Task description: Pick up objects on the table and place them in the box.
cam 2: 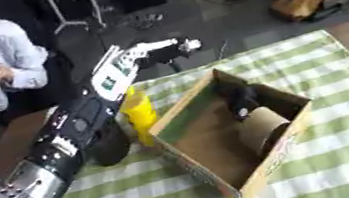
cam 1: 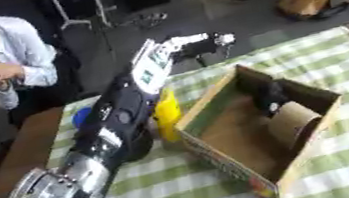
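Note:
An open cardboard box (cam 1: 222, 160) stands askew on the green-and-white striped cloth (cam 1: 176, 192). Inside it lie a black object (cam 1: 268, 97) and a tan cardboard roll (cam 1: 292, 123). A yellow object (cam 1: 168, 114) stands upright against the box's left outer wall. My left arm reaches up from the lower left, passing over a black round object (cam 1: 139, 146). My left hand (cam 1: 197, 46) hovers beyond the box's far corner, near the table's far edge. It holds nothing. My right hand does not show.
A small blue thing (cam 1: 81, 117) sits at the cloth's far left, partly hidden by my arm. Bare brown tabletop (cam 1: 25, 146) runs along the left of the cloth. Striped cloth lies to the right of and in front of the box.

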Motion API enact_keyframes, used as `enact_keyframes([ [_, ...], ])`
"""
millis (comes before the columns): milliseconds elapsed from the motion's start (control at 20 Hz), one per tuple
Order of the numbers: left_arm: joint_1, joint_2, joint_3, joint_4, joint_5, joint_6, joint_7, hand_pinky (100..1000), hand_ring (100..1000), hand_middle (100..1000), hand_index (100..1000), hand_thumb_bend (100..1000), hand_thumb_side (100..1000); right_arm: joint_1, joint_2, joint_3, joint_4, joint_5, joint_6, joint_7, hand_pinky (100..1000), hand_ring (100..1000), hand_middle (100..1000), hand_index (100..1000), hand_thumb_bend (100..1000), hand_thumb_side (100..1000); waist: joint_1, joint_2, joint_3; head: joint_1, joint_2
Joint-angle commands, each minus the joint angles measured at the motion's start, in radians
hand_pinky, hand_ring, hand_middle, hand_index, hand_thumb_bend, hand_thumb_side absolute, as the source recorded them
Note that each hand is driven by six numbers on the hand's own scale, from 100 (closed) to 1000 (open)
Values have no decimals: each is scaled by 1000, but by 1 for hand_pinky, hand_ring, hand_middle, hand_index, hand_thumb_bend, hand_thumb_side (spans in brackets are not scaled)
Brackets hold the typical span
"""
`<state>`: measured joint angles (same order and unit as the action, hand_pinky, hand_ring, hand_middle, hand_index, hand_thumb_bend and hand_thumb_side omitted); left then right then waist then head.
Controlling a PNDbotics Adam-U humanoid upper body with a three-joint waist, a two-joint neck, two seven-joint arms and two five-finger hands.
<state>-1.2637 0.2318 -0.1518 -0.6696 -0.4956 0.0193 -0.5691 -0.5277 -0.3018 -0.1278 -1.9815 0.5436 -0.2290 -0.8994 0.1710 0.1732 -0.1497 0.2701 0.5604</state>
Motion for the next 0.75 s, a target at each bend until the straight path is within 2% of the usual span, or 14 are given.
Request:
enact_keyframes([
  [50, -30, 19, 7, -14, -26, -11, -4, 870, 1000, 996, 1000, 248, 1000, -16, -2, 5, -19, -8, -11, -8, 839, 794, 638, 542, 100, 1000, -9, -14, 0, -1, 6],
  [200, -29, 21, 8, -13, -48, -10, -1, 872, 1000, 987, 1000, 199, 1000, -15, -2, 4, -19, -9, -13, -8, 839, 795, 638, 541, 100, 1000, -10, -15, -1, -2, 7],
  [500, -31, 29, 17, -27, -59, -8, 31, 870, 1000, 988, 1000, 208, 1000, -16, -1, 2, -19, -8, -11, -8, 839, 795, 638, 541, 100, 1000, -14, -16, 0, -2, 6],
  [700, -33, 71, 14, -87, -23, -24, 67, 844, 986, 967, 1000, 185, 1000, -17, -7, -1, -19, -4, -8, -8, 838, 795, 638, 542, 100, 1000, -18, -17, 8, -7, 8],
  [750, -36, 92, 13, -122, -12, -34, 84, 808, 959, 948, 1000, 114, 1000, -16, -9, -3, -19, -3, -8, -8, 838, 796, 638, 542, 100, 1000, -19, -18, 15, -9, 10],
])
